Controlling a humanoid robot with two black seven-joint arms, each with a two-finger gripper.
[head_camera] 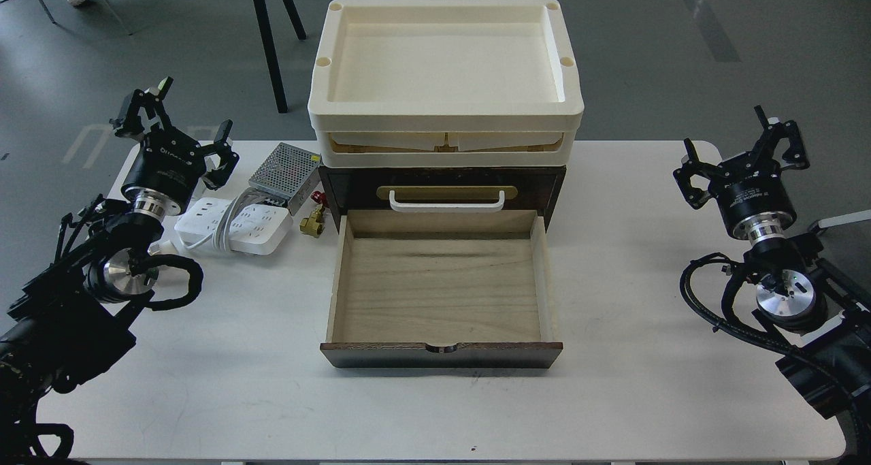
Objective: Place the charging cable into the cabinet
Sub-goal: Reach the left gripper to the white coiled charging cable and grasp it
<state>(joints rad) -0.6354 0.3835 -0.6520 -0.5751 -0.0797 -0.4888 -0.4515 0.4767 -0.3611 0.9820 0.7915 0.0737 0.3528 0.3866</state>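
The charging cable [235,225], a white power strip with its cord wrapped over it, lies on the table left of the cabinet [442,186]. This dark brown chest has its lower drawer [442,291] pulled out toward me, showing an empty pale wood interior. Its upper drawer stays closed, with a white handle [446,201] on a brass plate. My left gripper [178,122] hovers open just behind and left of the strip, holding nothing. Far off at the table's right side, my right gripper [743,145] is open and empty too.
Two stacked cream plastic trays [446,114] rest on top of the cabinet. A perforated metal power-supply box [284,167] sits behind the strip. A small brass fitting [312,225] and a red-tipped part [316,197] lie between strip and cabinet. The white table [646,281] ends close on both sides.
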